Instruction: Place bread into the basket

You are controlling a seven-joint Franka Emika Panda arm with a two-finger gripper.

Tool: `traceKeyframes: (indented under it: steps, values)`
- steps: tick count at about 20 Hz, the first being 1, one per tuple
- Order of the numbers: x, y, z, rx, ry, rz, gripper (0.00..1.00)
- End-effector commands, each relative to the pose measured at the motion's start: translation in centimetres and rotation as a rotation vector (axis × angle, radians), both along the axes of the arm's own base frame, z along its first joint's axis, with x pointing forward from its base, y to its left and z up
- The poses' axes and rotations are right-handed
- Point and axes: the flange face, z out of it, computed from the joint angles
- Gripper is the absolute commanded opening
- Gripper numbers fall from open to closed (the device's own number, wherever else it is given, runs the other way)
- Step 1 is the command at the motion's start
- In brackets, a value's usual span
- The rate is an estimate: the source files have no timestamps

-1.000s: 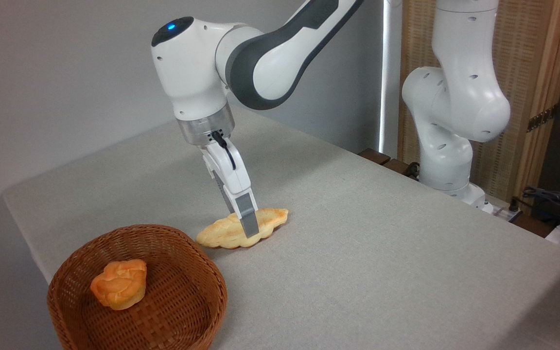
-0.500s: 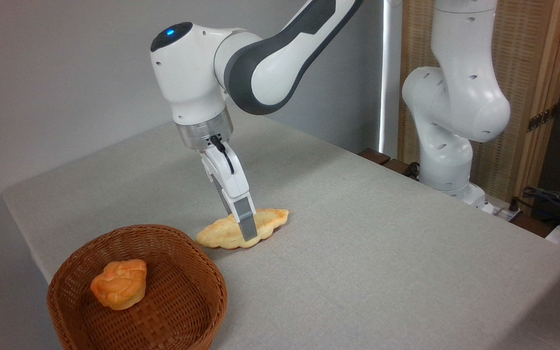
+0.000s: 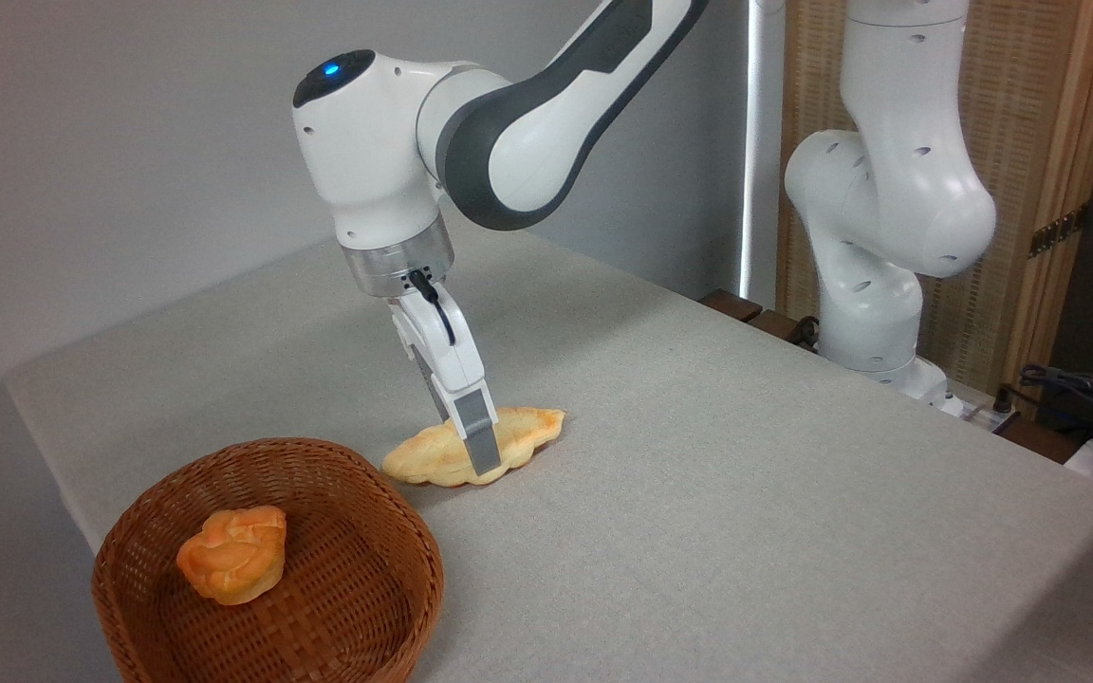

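The bread, a long flat braided loaf, pale gold with a browner right end, lies on the grey table just right of the basket's far rim. My gripper comes down on its middle, tilted, with one finger on each side. The near grey finger stands in front of the loaf, while the far finger is mostly hidden behind it. The jaws look open around the loaf, which still rests on the table. The round brown wicker basket sits at the front left.
A small orange-brown bun lies inside the basket. The table is covered in grey cloth, and its left edge runs close behind the basket. My arm's white base stands at the back right, with cables beside it.
My gripper has tilted and sunk a little lower over the loaf, its near fingertip now further down the front side. The bread and basket have barely moved.
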Motion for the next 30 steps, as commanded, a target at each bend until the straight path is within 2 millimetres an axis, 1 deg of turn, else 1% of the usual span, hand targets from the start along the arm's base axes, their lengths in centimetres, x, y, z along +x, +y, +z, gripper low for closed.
traceKeyframes:
  steps: [1,2,3,7,13,14,17,19,21,25,26,27,28,30]
  values:
    - [0.2,0.1,0.1,0.005,-0.017,-0.025,0.70]
    - [0.2,0.2,0.1,0.004,-0.018,-0.023,0.53]
    - [0.2,0.1,0.1,0.004,-0.018,-0.026,0.46]
    - [0.2,0.2,0.1,0.004,-0.018,-0.024,0.46]
    - [0.1,0.3,1.0,0.002,-0.029,-0.018,0.47]
    - [0.1,0.5,1.6,-0.002,-0.039,-0.016,0.47]
    - [-0.3,0.4,4.1,-0.025,-0.059,-0.001,0.47]
    - [-0.6,0.3,6.4,-0.040,-0.070,0.006,0.47]
    - [-0.4,0.3,7.8,-0.069,-0.073,0.020,0.48]
    - [0.4,0.2,10.0,-0.095,-0.121,0.068,0.48]
    - [0.8,0.3,10.5,-0.098,-0.136,0.080,0.51]
    - [1.2,0.8,10.8,-0.101,-0.145,0.091,0.58]
    - [1.7,1.1,11.2,-0.107,-0.169,0.098,0.58]
    - [3.0,2.3,11.7,-0.138,-0.244,0.140,0.57]
